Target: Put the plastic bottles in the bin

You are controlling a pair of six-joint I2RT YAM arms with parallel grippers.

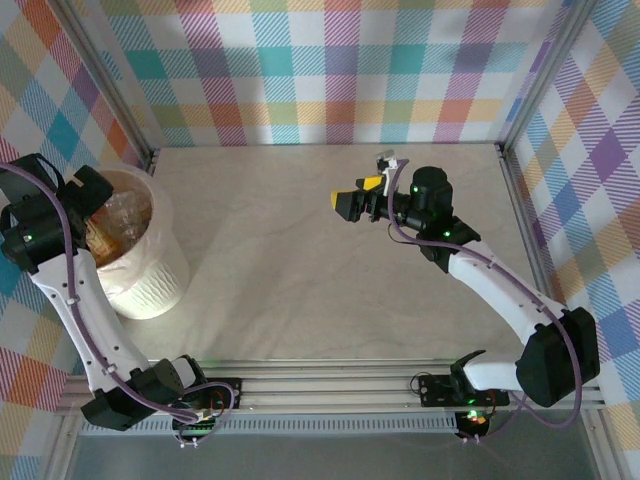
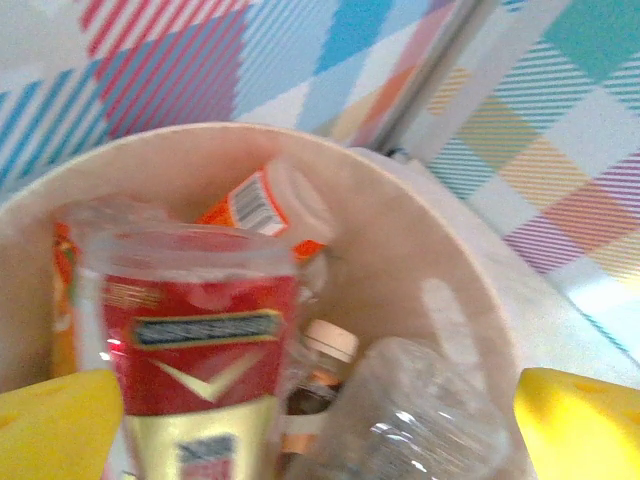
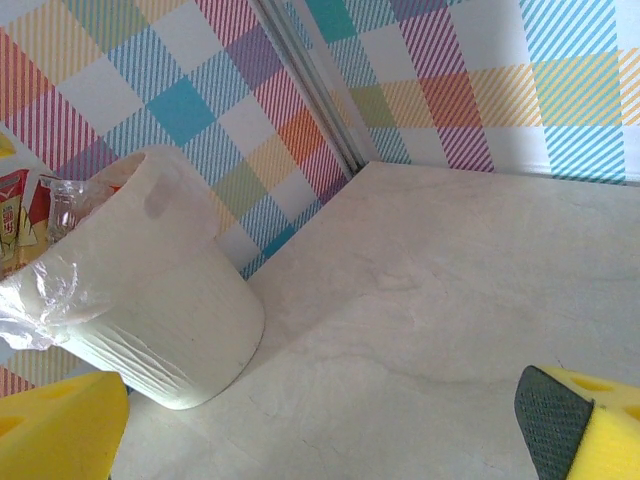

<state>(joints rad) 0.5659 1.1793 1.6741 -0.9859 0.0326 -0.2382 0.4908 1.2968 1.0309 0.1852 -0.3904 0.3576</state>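
Hovering over the bin (image 1: 150,290), left tool (image 2: 320,425) agape (bottles (image 2: 200,340) piled inside); right tool (image 3: 325,430) agape above open tabletop (image 1: 300,290).

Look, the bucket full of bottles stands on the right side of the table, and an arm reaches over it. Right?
Not quite. The top view shows the bin full of bottles on the left side of the table, not the right. The left gripper does reach over it.

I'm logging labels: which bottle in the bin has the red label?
The front bottle in the left wrist view, with a blue band on red; the orange-labelled bottle lies behind, the clear bottle lower right.
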